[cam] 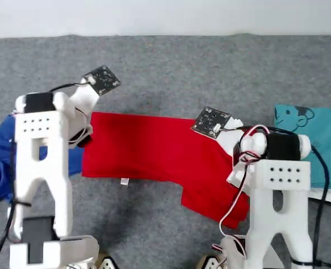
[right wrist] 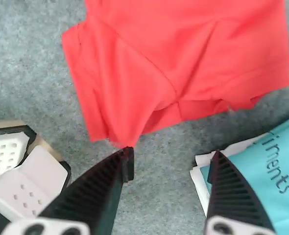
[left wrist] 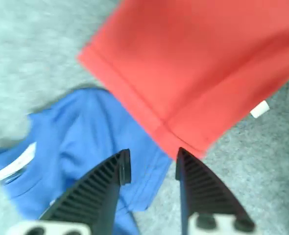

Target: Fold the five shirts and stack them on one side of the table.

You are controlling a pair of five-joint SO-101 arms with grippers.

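The left end effector [left wrist: 152,169] hangs with its ribbed black jaws apart and nothing between them, over the spot where the blue shirt [left wrist: 81,142] meets the hem of the red shirt [left wrist: 193,63]. The right end effector [right wrist: 171,164] is part open over bare grey worktop [right wrist: 32,73], between the red shirt's sleeve and the teal shirt [right wrist: 267,181]. The red shirt lies flat across the middle of the felt-like worktop, with a small white tag [cam: 124,181] at its edge. The blue shirt lies rumpled at the left. The printed teal shirt lies folded on a white layer [right wrist: 203,169] at the right.
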